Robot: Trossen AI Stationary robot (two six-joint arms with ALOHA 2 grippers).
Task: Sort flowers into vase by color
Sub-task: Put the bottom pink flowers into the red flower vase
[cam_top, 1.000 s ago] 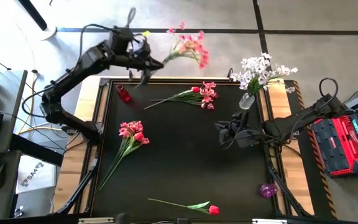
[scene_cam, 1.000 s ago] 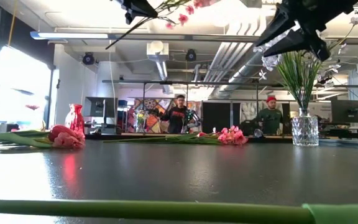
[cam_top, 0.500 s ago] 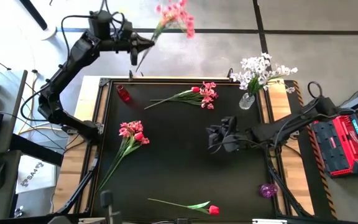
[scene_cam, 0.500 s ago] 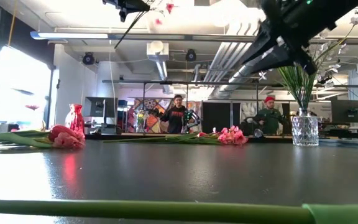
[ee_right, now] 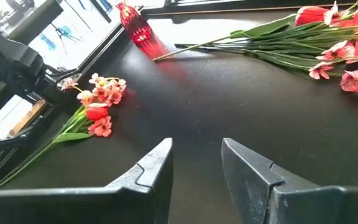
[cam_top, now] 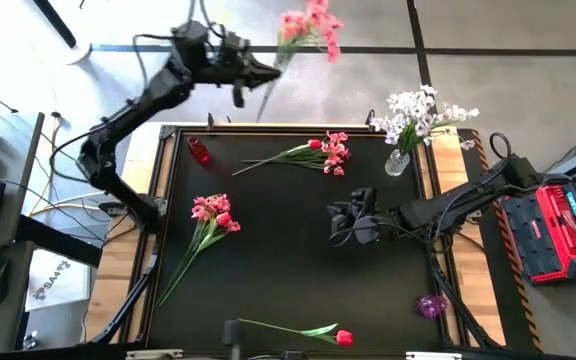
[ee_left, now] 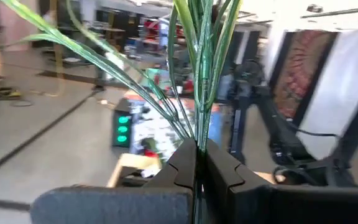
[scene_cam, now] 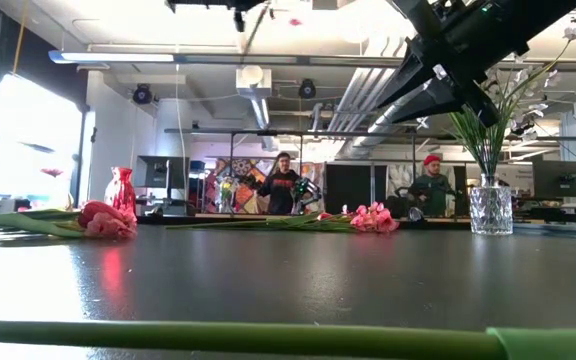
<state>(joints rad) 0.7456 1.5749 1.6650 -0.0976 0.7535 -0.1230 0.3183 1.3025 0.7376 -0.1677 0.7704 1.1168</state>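
My left gripper (cam_top: 264, 74) is raised beyond the table's far edge, shut on a spray of pink flowers (cam_top: 308, 26). My right gripper (cam_top: 340, 222) hovers open over the middle right of the black table (cam_top: 288, 270) with nothing between its fingers. A small red vase (cam_top: 199, 150) stands at the far left. A clear vase (cam_top: 397, 162) with white flowers (cam_top: 423, 110) stands at the far right. A pink and red bunch (cam_top: 313, 152) lies at the far middle, another bunch (cam_top: 212, 213) at the left, and a red tulip (cam_top: 308, 330) at the near edge. My left gripper pinches the spray's green stems (ee_left: 196, 149) between its two fingers, which point about level. The pink blossoms stand up beyond the fingers, and the bare stem end (cam_top: 264, 104) hangs below them. The spray is clear of the table.
A small purple vase (cam_top: 431, 305) stands at the near right. A red box (cam_top: 548, 232) sits off the table's right side. People show in the room behind the table in the low view. Bare black tabletop lies below my right gripper.
My left gripper has risen and drawn back beyond the far edge, then swung toward the right, tipping up to level; the pink spray went with it and now stands more upright. My right gripper has sunk and moved a little toward the table's left, still open.
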